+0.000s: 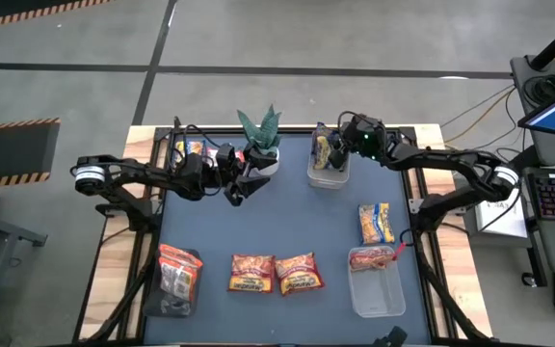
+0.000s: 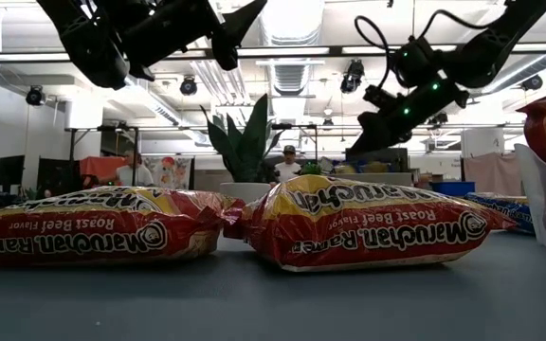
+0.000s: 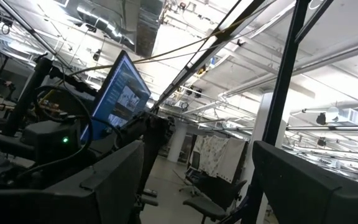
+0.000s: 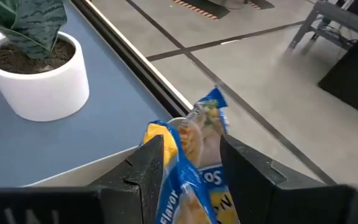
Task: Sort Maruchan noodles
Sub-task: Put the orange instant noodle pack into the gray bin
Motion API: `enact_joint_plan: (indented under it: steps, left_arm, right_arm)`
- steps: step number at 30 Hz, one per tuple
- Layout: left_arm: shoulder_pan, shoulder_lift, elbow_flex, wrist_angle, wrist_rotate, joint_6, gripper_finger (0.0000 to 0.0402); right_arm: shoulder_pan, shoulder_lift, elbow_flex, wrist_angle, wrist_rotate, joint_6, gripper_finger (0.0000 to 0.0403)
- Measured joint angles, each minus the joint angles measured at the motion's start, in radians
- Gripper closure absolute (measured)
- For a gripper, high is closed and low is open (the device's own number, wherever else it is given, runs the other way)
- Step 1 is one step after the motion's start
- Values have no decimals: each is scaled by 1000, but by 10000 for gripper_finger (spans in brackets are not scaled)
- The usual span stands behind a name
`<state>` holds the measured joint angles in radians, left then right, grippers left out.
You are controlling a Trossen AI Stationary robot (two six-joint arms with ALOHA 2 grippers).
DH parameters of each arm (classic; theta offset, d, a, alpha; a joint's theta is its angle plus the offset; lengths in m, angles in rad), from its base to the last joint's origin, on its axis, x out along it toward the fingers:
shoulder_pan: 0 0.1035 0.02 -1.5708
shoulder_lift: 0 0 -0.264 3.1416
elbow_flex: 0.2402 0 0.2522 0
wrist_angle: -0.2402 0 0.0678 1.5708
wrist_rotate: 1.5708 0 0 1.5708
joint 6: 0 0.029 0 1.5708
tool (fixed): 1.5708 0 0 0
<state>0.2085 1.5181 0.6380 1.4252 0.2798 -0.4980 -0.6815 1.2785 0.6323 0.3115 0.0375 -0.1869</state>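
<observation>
My right gripper (image 1: 338, 147) hangs over a clear bin (image 1: 328, 176) at the table's far edge, its fingers partly open. Between them the upper end of a yellow-and-blue Maruchan packet (image 4: 194, 155) stands up out of the bin. My left gripper (image 1: 234, 193) waits open and bare beside the plant, pointing upward. Two red roast-beef packets (image 1: 251, 273) (image 1: 299, 273) lie flat at the near middle. Another yellow-and-blue packet (image 1: 376, 222) lies flat on the right. Red packets sit in the near-left bin (image 1: 179, 275) and the near-right bin (image 1: 377, 294). My right gripper comes slanting down from the table's right side, with one finger (image 4: 148, 165) on each flat side of the packet's upper end (image 4: 166, 140). Whether the fingers touch the packet I cannot tell. The packet stands upright with its lower part in the bin, hidden by the gripper.
A potted green plant (image 1: 261, 140) in a white pot stands at the far middle, between the two grippers. Two packets lie on the mat at the far left. Bare blue mat lies in the table's middle (image 1: 287, 217). People stand in the room beyond.
</observation>
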Motion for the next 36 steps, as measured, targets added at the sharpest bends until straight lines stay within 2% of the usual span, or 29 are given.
enact_joint_plan:
  steps: [5,8,12,19,27,36]
  left_arm:
    - [0,0,0,-4,0,0,118]
    - [0,0,0,-15,0,0,118]
    - [0,0,0,-30,0,16,118]
    - [-2,0,-1,-30,-8,14,118]
    - [-16,0,-6,-102,-8,-36,118]
    - [-127,0,-1,-164,-5,-73,124]
  right_arm:
    - [1,-79,0,-71,-3,-2,262]
    - [3,-133,0,-151,-45,40,275]
    - [20,-163,0,-277,-118,123,311]
    - [62,-152,0,-418,-124,195,388]
    - [124,-246,0,-456,-138,225,390]
    - [328,-410,0,-455,-150,253,390]
